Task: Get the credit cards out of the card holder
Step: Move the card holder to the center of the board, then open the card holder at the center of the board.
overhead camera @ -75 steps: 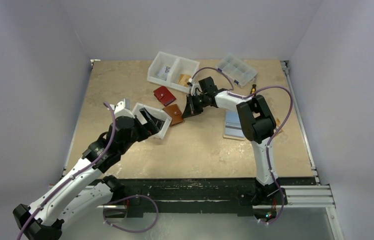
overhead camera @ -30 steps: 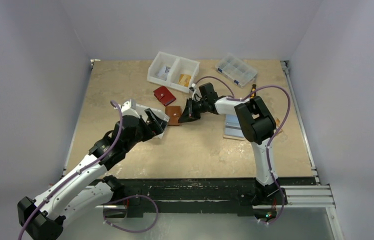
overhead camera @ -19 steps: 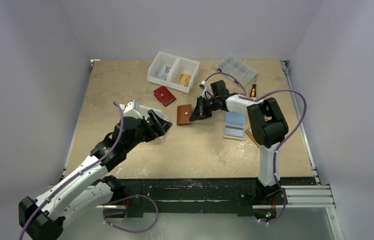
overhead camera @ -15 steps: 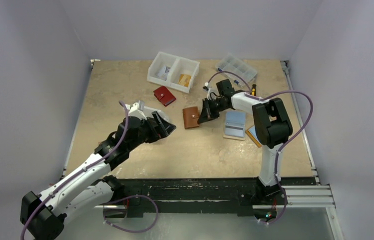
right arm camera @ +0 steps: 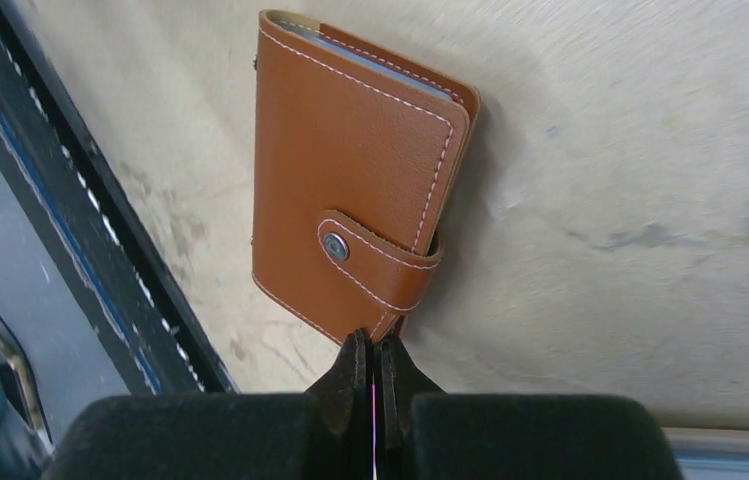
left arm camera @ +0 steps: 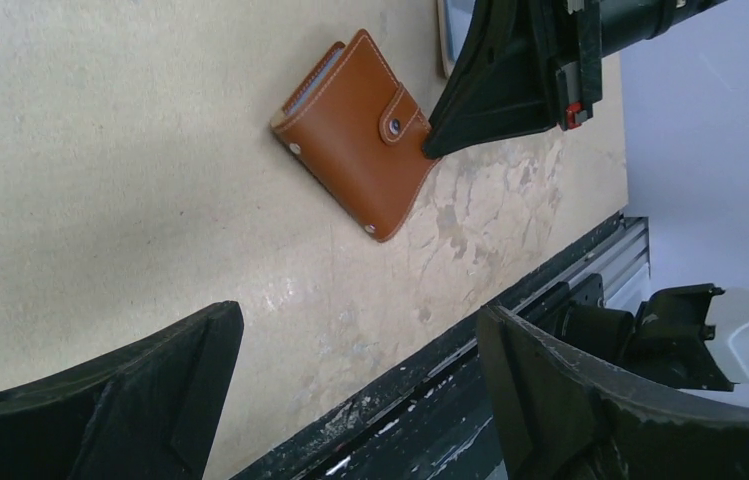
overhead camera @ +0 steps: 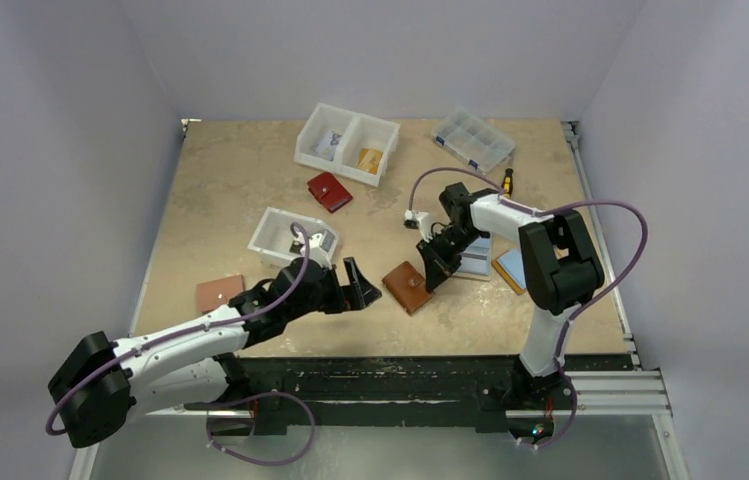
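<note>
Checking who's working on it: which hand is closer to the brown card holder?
Right. The shut right hand is at the edge of the card holder, by its snap tab; the open left hand is apart, opposite.

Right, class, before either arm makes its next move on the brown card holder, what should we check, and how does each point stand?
1. Card holder lying flat on the table: ok.
2. Snap tab unfastened: not ok, it is snapped shut.
3. Right jaws gripping the holder: not ok; shut, tips only touching its edge by the tab.
4. Left jaws open and facing the holder: ok.
5. Credit cards inside: cannot tell, holder closed.
</note>
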Motion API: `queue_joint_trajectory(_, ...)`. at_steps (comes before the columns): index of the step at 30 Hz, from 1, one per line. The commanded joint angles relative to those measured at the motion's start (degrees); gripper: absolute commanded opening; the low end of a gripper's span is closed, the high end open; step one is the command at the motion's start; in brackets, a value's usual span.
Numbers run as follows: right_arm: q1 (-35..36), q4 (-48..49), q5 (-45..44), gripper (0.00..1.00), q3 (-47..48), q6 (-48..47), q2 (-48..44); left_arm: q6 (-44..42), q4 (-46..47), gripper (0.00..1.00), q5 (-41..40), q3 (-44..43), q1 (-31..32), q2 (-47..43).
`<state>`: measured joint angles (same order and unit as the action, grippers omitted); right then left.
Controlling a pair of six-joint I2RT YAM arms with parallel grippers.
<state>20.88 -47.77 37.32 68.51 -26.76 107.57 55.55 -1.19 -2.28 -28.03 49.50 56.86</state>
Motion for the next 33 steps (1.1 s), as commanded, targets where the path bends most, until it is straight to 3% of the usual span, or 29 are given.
queue_joint_trajectory(1,3.0,-3.2,-2.5,0.0,-2.4,-7.2,-2.8,2.4,9.5,0.94,-3.9,2.0,2.6,2.6)
queue_joint_trajectory(6,5.3,-1.0,-2.3,0.33,-2.3,-6.3,-6.1,1.6,10.8,0.93,-7.8,2.1,6.4,6.5)
queue_joint_trajectory(12,5.2,1.1,-5.9,0.54,-1.7,-10.2,-12.5,-2.5,14.1,0.89,-10.9,3.6,9.9,7.8)
queue_joint_trajectory(18,5.3,-1.6,5.5,0.66,-2.0,-26.0,-18.8,-3.3,18.3,0.88,-13.8,7.1,10.1,6.9)
queue_joint_trajectory(22,5.5,-2.1,14.4,0.86,-7.4,-43.7,-22.8,-4.4,18.4,0.88,-15.5,7.1,10.1,5.8)
queue_joint_trajectory(25,5.5,-7.9,16.2,0.9,-8.8,-61.1,-22.4,-8.7,19.5,0.88,-16.0,7.4,10.1,5.9)
queue_joint_trajectory(27,5.5,-10.3,16.3,0.88,-8.6,-65.4,-21.4,-11.3,20.8,0.88,-16.2,8.0,10.1,6.0)
queue_joint_trajectory(33,5.8,-1.8,11.6,0.84,-10.8,-58.9,-23.0,-14.3,25.9,0.88,-15.2,8.9,10.0,8.1)
